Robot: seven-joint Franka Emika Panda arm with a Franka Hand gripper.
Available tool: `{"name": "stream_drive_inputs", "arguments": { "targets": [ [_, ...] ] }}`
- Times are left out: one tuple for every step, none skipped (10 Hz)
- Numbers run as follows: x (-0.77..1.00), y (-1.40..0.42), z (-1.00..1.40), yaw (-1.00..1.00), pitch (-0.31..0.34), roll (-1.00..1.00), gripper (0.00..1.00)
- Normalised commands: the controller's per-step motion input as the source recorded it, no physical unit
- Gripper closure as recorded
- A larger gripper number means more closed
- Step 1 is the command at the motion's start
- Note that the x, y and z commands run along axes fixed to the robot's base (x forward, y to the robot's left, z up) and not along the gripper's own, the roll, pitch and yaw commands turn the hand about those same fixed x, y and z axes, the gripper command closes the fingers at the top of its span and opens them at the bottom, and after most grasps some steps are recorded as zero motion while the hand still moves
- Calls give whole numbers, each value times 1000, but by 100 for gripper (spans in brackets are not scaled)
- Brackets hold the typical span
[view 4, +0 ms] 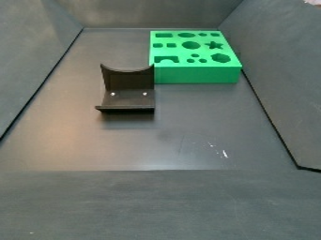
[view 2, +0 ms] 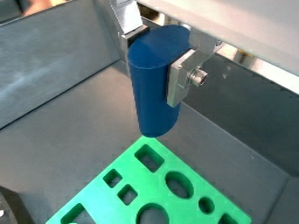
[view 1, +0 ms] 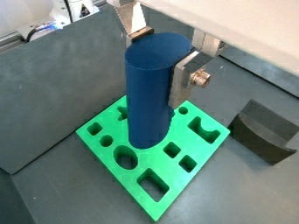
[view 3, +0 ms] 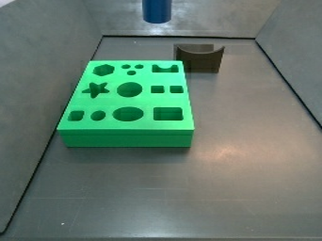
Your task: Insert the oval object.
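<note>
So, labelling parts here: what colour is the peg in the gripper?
Blue; the oval object, clamped in the gripper, shows best in a wrist view.

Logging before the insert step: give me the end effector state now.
End effector: closed on the tall smooth blue oval peg, held upright above the green block with shaped holes.

Blue oval object [view 1: 153, 87], smooth tall peg, upright (held in the claw [view 1: 158, 74]), raised above the green block [view 1: 152, 153]

A robotics test cell in a lab: bare dark grey panel walls [view 3: 51, 85] box in a grey metal floor [view 4: 175, 141], where a green plastic block with shaped holes [view 3: 128, 104] sits under the robot's gripper [view 1: 158, 52].
</note>
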Motion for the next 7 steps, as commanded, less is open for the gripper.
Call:
{"name": "stream_drive_inputs", "arguments": {
  "targets": [
    [0, 0, -851, -1000, 0, 113, 100],
    [0, 0, -851, -1000, 0, 111, 100],
    [0, 0, -900, -1000, 0, 91, 100],
    [0, 0, -986, -1000, -1, 50, 100],
    [-91, -17, -920, -926, -6, 81, 100],
    [-340, 0, -763, -697, -10, 143, 100],
    [-537, -106, -960, -537, -40, 53, 100]
  ]
}}
